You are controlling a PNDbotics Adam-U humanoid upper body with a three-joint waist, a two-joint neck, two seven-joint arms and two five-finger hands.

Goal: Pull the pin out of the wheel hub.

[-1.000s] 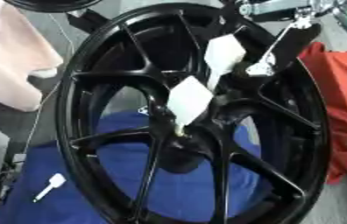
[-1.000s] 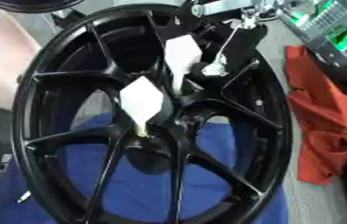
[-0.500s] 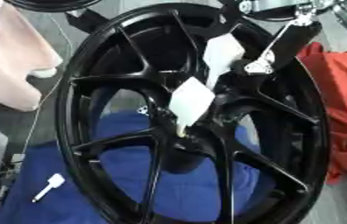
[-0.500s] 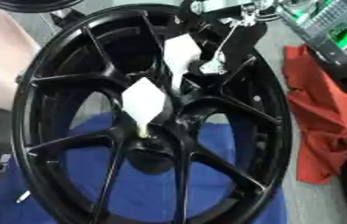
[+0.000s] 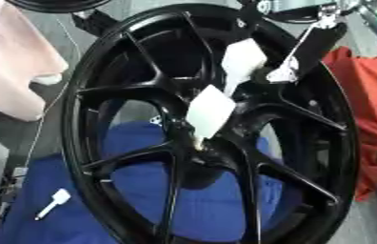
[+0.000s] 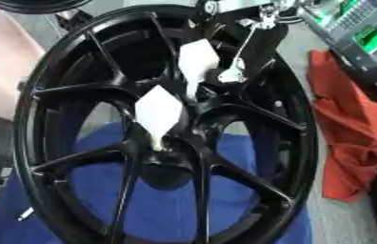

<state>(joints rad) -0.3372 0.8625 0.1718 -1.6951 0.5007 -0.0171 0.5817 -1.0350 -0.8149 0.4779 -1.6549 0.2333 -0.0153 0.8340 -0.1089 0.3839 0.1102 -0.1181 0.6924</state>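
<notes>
Where spokes meet, one wheel hub (image 5: 193, 164), two white pins (image 5: 210, 111).

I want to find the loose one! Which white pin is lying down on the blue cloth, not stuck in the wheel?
The small white pin at lower left, flat on the blue cloth outside the black wheel. The other two white pieces stand at the hub.

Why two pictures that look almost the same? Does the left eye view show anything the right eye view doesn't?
Only the left eye view shows the small white tool whole on the blue cloth, and more of the pink fabric. The right eye view shows more of a grey device with green lights at top right. Both share the black wheel, two white paddle-shaped pins at its hub, the red cloth, and the robot hand reaching in from top right.
</notes>
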